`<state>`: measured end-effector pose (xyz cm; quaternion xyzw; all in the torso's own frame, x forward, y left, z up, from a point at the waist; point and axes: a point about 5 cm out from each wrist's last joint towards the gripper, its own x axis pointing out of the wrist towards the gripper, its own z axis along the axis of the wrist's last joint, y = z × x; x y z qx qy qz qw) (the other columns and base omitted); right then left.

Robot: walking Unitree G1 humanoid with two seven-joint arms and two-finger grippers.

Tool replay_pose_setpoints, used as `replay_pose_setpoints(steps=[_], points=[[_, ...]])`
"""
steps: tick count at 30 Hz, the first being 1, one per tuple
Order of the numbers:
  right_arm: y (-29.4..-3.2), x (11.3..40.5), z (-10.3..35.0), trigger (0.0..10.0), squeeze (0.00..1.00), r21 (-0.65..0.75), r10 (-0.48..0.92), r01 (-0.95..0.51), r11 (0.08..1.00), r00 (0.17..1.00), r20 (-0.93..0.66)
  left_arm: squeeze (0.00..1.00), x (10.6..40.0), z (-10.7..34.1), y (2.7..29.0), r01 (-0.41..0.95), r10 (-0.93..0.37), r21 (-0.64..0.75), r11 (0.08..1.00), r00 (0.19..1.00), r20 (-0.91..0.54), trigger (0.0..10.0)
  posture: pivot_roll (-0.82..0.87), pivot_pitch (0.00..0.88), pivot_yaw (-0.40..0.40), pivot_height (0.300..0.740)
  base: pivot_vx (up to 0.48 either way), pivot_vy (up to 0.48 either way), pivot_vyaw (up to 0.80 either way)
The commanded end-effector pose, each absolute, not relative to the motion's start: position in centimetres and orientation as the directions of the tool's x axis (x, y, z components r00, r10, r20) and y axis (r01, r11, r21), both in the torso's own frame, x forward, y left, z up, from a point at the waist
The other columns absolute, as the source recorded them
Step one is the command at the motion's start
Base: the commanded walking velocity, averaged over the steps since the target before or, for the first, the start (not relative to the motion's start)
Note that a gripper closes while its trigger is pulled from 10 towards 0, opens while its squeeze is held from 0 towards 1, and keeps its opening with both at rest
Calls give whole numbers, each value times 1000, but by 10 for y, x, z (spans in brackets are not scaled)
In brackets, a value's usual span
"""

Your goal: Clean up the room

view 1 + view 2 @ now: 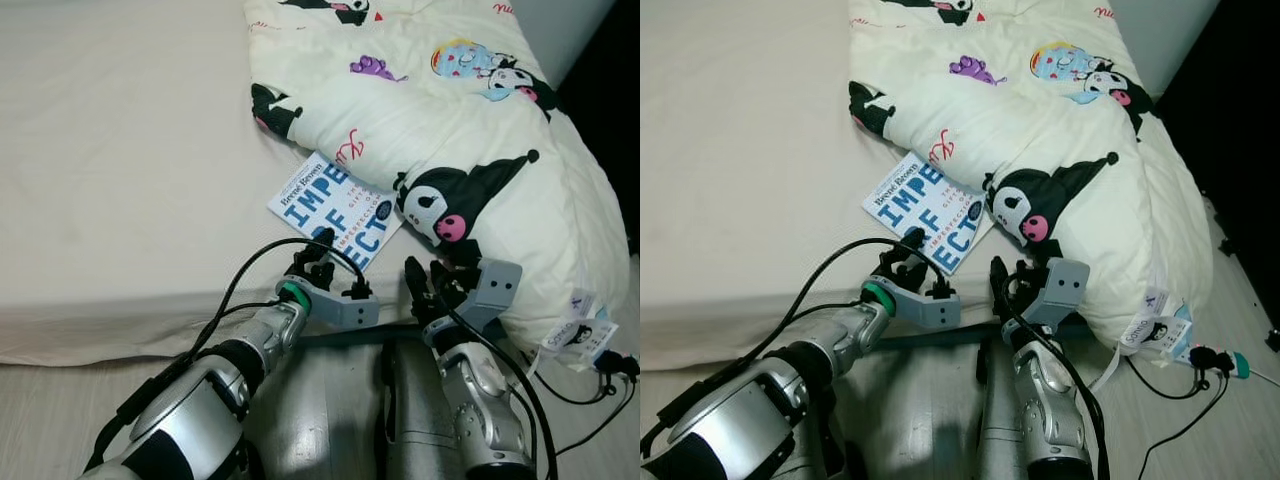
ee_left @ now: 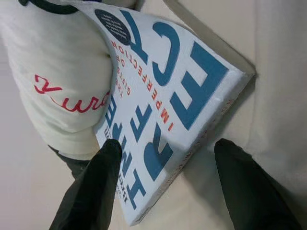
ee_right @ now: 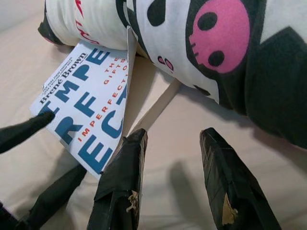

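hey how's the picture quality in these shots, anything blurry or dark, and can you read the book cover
Eye views: sharp, evenly lit, dark only at the far right edge. Left wrist view: the book is crisp, its blue letters readable, while the left gripper fingers are soft. Right wrist view: the right gripper casts a soft shadow on the bed; cover text legible.

A book (image 1: 335, 211) lies on the bed (image 1: 120, 170) near its front edge, its far side tucked under the duvet (image 1: 440, 120), which spreads from the book's 12 o'clock round to its 4 o'clock and hangs over the bed's edge at the right. At the book's 6 o'clock sits the left gripper (image 1: 318, 258), fingers apart, one on either side of the book's left edge. The right gripper (image 1: 425, 285) is at the book's 5 o'clock, fingers spread, just before the duvet. Cables (image 1: 590, 385) lie on the floor (image 1: 40, 420) at 4 o'clock.
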<state>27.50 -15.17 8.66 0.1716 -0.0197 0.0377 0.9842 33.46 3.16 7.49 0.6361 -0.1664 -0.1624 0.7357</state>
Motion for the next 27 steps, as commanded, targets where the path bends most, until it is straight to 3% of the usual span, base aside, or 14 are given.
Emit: replay_pose_setpoints(steps=[1, 4, 9, 11, 12, 13, 17, 18, 27], points=[[-152, 270, 82, 10000, 0, 348, 61, -67, 935, 998, 27, 0, 329, 71, 23, 37, -468, 989, 146, 883, 36, 10000, -250, 211, 80, 500, 0, 0, 0], [-153, 268, 85, 10000, 0, 345, 57, -63, 937, 998, 27, 0, 326, 75, 13, -12, -482, 984, 177, 871, 97, 9647, -266, 217, 77, 500, 0, 0, 0], [-154, 268, 86, 10000, 0, 343, 55, -60, 937, 998, 25, 0, 325, 78, 7, -37, -497, 981, 192, 858, 129, 10000, -267, 217, 76, 500, 0, 0, 0], [-155, 267, 87, 10000, 0, 341, 53, -56, 938, 998, 20, 0, 322, 85, -6, -69, -528, 972, 226, 829, 182, 7098, -264, 214, 74, 500, 0, 0, 0], [-155, 267, 87, 10000, 0, 341, 53, -56, 938, 998, 20, 0, 322, 85, -6, -69, -528, 972, 226, 829, 182, 7098, -264, 214, 74, 500, 0, 0, 0], [-155, 267, 87, 10000, 0, 341, 53, -56, 938, 998, 16, 0, 320, 93, -18, -88, -551, 963, 257, 805, 221, 4980, -263, 210, 75, 500, 0, 0, 0], [-154, 268, 87, 10000, 0, 342, 55, -57, 938, 998, 14, 0, 321, 96, -22, -91, -551, 960, 263, 803, 227, 3882, -263, 205, 75, 500, 0, 0, 0], [-154, 268, 88, 10000, 0, 343, 56, -58, 938, 998, 14, 0, 322, 98, -22, -88, -541, 960, 264, 811, 223, 0, -264, 202, 76, 500, 0, 0, 0], [-154, 270, 89, 10000, 0, 345, 56, -58, 937, 998, 14, 0, 336, 109, -14, -76, -460, 951, 298, 862, 213, 0, -260, 188, 77, 500, 0, 0, 0]])
